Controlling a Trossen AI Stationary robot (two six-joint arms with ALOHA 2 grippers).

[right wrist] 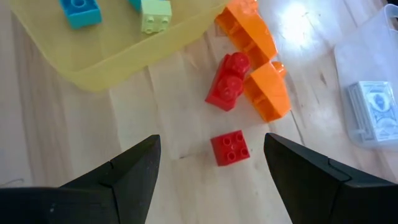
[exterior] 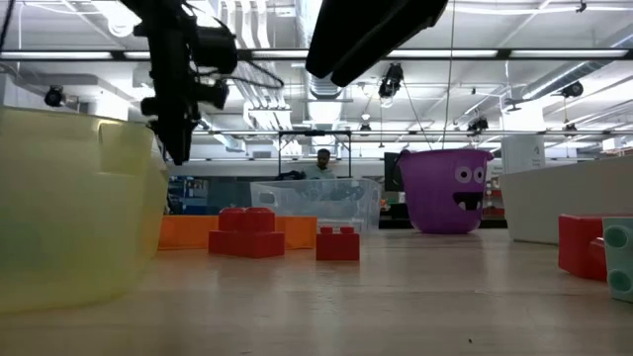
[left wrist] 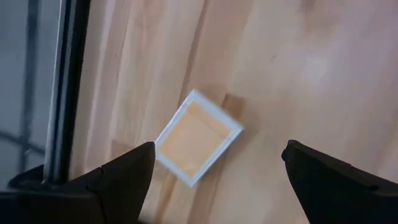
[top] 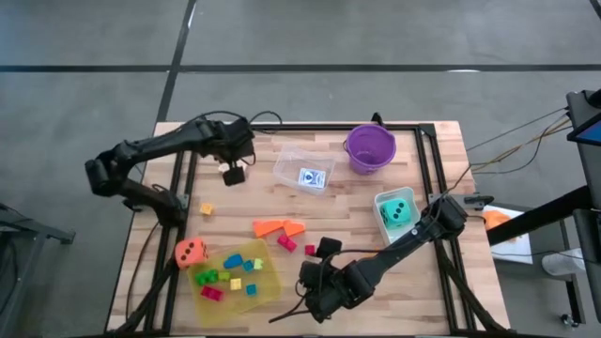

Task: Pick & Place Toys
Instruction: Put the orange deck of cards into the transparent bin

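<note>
both tools [top: 233,173] [top: 324,249] agape, empty

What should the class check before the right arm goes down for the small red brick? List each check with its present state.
1. Jaws of the right gripper open: ok, wide apart.
2. The small red brick lined up between them: ok.
3. Neighbours clear: ok; the bigger red brick and the orange wedge lie apart from it.
4. Bare floor left in the yellow tray: ok.
5. The left gripper out of the way: ok; it is across the table over an orange square with a white rim, jaws open.
6. Height above the brick: ok, well above it.
</note>
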